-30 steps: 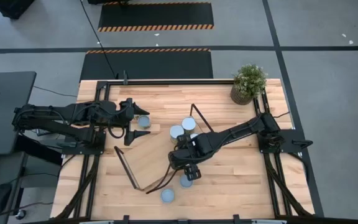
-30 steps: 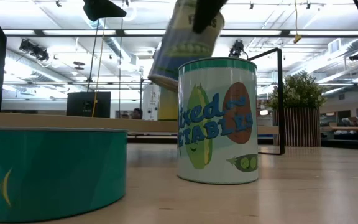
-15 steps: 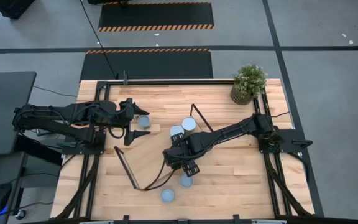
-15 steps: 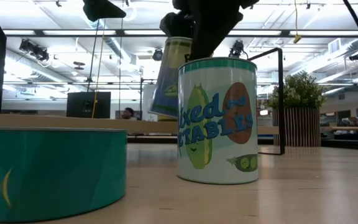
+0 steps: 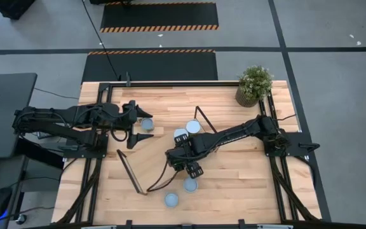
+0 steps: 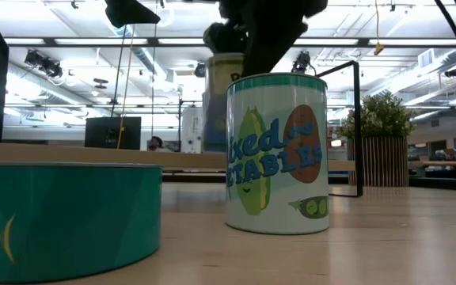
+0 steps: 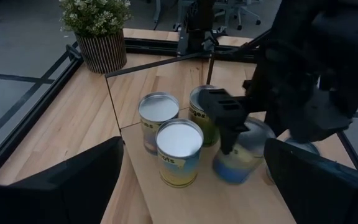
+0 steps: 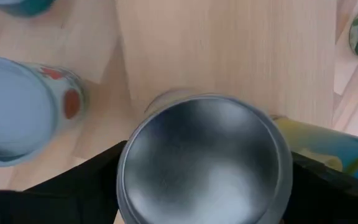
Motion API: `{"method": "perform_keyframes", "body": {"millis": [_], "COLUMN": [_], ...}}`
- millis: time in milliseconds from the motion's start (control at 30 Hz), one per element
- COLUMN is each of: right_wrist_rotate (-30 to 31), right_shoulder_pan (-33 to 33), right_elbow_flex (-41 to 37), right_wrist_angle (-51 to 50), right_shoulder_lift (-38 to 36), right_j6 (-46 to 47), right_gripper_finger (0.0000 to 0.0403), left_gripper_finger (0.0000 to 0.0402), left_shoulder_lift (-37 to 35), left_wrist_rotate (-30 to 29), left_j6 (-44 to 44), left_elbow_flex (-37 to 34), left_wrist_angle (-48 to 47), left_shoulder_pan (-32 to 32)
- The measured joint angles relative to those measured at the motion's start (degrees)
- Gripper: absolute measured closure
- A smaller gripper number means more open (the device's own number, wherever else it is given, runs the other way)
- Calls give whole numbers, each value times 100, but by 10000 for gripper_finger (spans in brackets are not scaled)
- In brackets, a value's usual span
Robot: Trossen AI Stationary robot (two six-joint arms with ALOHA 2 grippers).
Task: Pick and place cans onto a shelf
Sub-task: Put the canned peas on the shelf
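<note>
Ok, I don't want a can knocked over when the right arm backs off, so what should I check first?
1. Can under the right gripper stands upright: ok in the low view.
2. Can rests fully on the shelf: cannot tell.
3. Can has been let go: cannot tell.
4. Gap to the neighbouring green-label can: cannot tell, they sit very close.
5. Left gripper out of the way: ok, open, waiting at the table's left side.
6. Next cans ready: ok, two cans stand upright near the table's front edge.
</note>
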Motion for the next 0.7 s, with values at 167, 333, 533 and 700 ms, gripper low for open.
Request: {"method": "perform_keyframes", "body": {"millis": [167,333,533,700], "right_wrist_rotate": [51,107,401,437], "right_shoulder_pan": [-61,-41,15,49], "right_elbow_flex": [-3,20,289,652], "right_wrist_angle": [39,9,-418,-512], "right_shoulder_lift": [5,5,-4,-13], "right_j6": [0,20,187,356], "right_gripper_finger": [36,35,34,34], "left_gripper_finger": [5,5,5,5], "left_shoulder_lift": [0,0,0,0], "left_wrist_rotate": [-1,-1,1,1], "left_j6": [0,0,-42,-74], "left_elbow_flex": [-2,0,0,0], "left_wrist_angle": [0,-39,-39,-39], "left_shoulder_pan": [0,0,0,0]}}
